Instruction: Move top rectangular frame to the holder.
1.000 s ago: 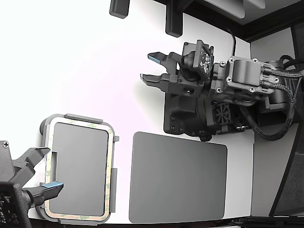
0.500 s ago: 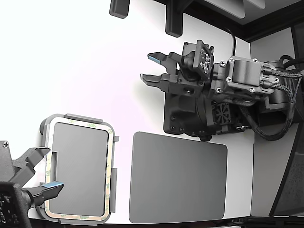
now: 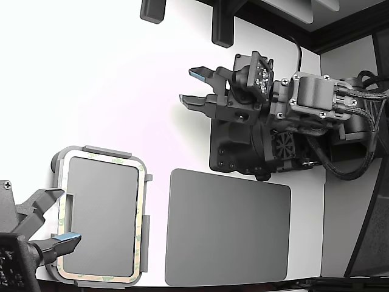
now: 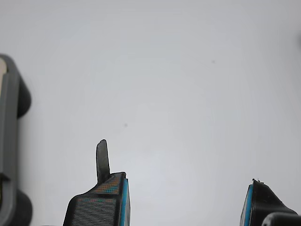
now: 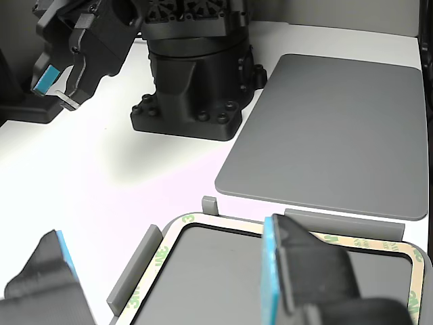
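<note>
Claw [image 4: 186,202] gapes wide (holding nothing); top rectangular frame [image 3: 140,213] sits in holder [image 3: 107,150].

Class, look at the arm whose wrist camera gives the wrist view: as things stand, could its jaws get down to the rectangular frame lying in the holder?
Probably yes. The gripper hangs open over bare table, and nothing lies between it and the rectangular frame in the holder. The second gripper sits at the frame's far edge, so that side is crowded.

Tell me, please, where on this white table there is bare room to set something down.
The widest bare patch of table is the exterior view's upper left, above the holder and left of the open hand. A narrow strip runs between the holder and the dark grey mat. It is crowded around the arm base.
</note>
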